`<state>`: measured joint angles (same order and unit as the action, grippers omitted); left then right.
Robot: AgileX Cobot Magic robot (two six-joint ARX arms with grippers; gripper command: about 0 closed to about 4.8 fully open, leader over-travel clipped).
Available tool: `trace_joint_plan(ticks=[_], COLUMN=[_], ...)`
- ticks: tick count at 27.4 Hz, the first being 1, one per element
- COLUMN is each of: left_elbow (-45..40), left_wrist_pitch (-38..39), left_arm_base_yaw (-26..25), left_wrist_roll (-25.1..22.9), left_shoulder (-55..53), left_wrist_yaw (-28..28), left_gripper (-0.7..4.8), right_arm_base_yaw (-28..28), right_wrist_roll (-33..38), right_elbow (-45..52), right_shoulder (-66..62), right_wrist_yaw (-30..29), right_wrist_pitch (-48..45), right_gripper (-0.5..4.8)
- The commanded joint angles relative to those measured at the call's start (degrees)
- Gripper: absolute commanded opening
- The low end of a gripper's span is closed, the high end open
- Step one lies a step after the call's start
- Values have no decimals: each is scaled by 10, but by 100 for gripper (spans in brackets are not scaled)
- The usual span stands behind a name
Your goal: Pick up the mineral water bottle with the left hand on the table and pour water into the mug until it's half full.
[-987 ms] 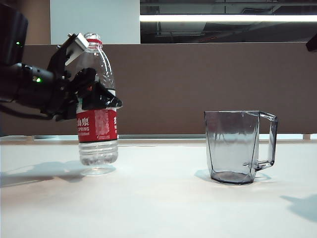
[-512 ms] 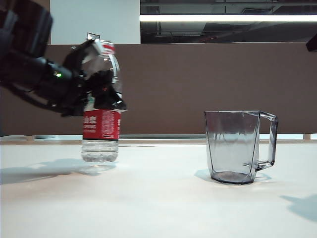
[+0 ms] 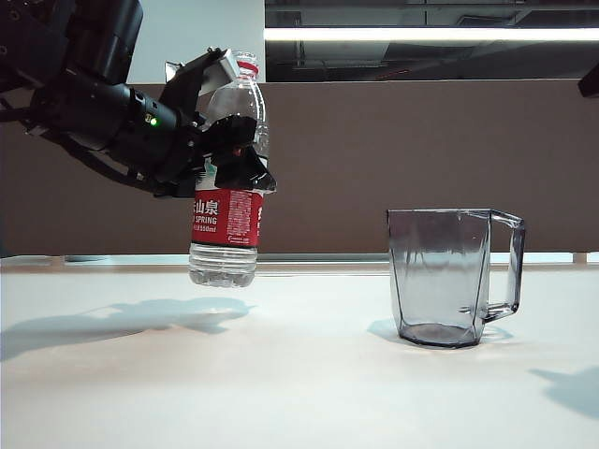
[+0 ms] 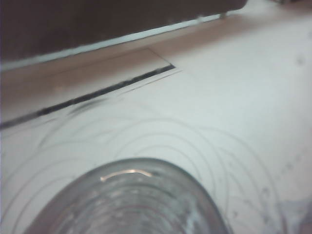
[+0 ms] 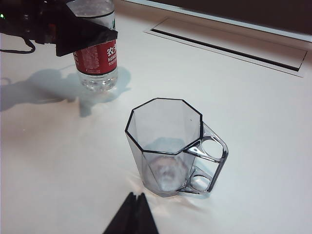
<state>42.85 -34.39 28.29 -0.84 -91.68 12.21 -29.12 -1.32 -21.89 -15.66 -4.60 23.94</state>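
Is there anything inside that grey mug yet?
The mug looks empty: its base shows through the clear walls, with no water visible. The left gripper holds the mineral water bottle upright above the table, well aside. The right gripper hangs near the mug, apparently shut.

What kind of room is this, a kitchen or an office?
Probably an office or lab, not a kitchen: a plain white table with a cable slot, a brown partition behind it, and a ceiling strip light.

brown partition wall [image 3: 393, 159] runs behind the desk, long ceiling strip light [image 3: 430, 34] glowing above it, pale wall panel [image 3: 187, 28] up left
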Motion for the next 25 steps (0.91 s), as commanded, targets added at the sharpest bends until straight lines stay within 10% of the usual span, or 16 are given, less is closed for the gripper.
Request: trace_joint_plan(ticks=[1,10,25], left_elbow=[7,54,100], left_wrist_pitch=[-27,53,83], left_arm_base_yaw=[2,65,118], left_wrist_roll=[-7,-77,-130], left_shoulder=[6,5,-10], left_wrist_yaw=[4,-113,-138], left_gripper=[274,274,274], right_arm_base_yaw=[0,0,0], right_wrist_roll=[0,0,0], right_elbow=[-5,-5,-5], right_shoulder=[1,1,1], right_wrist_yaw=[0,0,0], right_wrist_pitch=[-10,-10,-10], right_gripper=[-5,-5,-5])
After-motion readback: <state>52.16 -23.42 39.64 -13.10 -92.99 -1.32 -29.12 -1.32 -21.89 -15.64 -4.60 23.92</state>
